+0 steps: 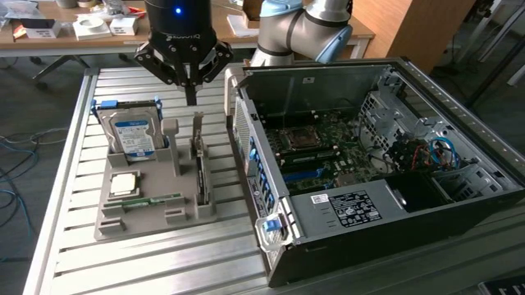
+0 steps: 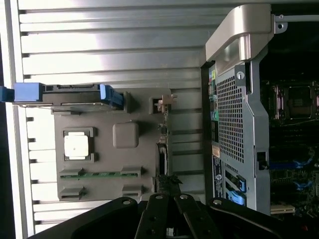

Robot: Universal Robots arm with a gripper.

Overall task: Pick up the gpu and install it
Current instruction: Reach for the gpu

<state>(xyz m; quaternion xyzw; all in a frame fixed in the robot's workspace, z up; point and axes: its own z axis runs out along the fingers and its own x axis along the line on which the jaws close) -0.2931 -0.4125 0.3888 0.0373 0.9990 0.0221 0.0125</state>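
Nothing of the task is done yet. The gpu [image 1: 199, 165] stands on edge in its slot along the case-side edge of the tray [image 1: 115, 226], bracket end towards the tray's far end, untouched. The gripper [image 1: 190, 98] hangs high above the tray, roughly in line with the gpu and clear of it. Its fingers are drawn together to a single tip and grip nothing. By my reading, the grasp, the lift, the carry and the seating in the board are all left.

At the tray's near end sit a square chip [image 1: 125, 183] and, just nearer, a green memory stick [image 1: 153, 200], the chip flat and the stick on edge in its holders, both off the gpu's line. Further along the tray, a grey post [image 1: 171, 132] rises just beside the gpu. Beyond the post, a hard drive [image 1: 133, 134] stands upright in blue rails at the tray's far corner. The post and the drive crowd the gpu from one side.

On the tray's other side the open case [image 1: 328, 252] lies very close, its perforated wall rising just beside the gpu, so room there looks tight too. The motherboard [image 1: 316, 144] lies bare inside, with a blue slot [image 1: 302, 174] showing.

Tray and case rest on a slatted table [image 1: 164, 261]. Past the tray's far end are the arm [image 1: 303, 27] and a cluttered desk [image 1: 82, 38].
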